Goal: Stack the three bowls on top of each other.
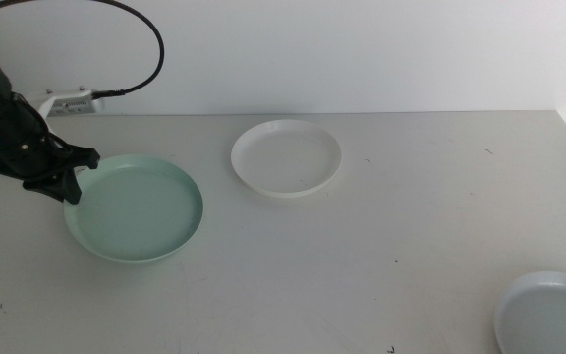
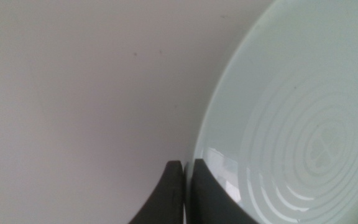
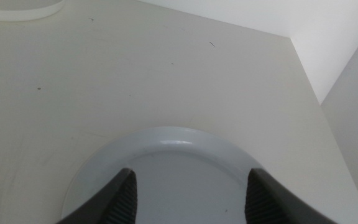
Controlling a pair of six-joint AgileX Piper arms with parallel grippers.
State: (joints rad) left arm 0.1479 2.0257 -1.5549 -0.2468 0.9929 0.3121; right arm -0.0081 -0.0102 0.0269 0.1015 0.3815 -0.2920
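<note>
Grey-blue bowl nearest; left gripper seemingly pinching mint bowl rim

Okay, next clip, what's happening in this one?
Nothing is stacked yet: the three bowls are apart, the mint green one being lifted. The left gripper is at the left rim of the mint green bowl, its jaws closed on that rim with one jaw inside and one outside. The white bowl sits alone further back, near the middle. The right gripper is out of the middle view; its wrist camera shows its jaws open above the pale grey-blue bowl at the table's front right corner.
</note>
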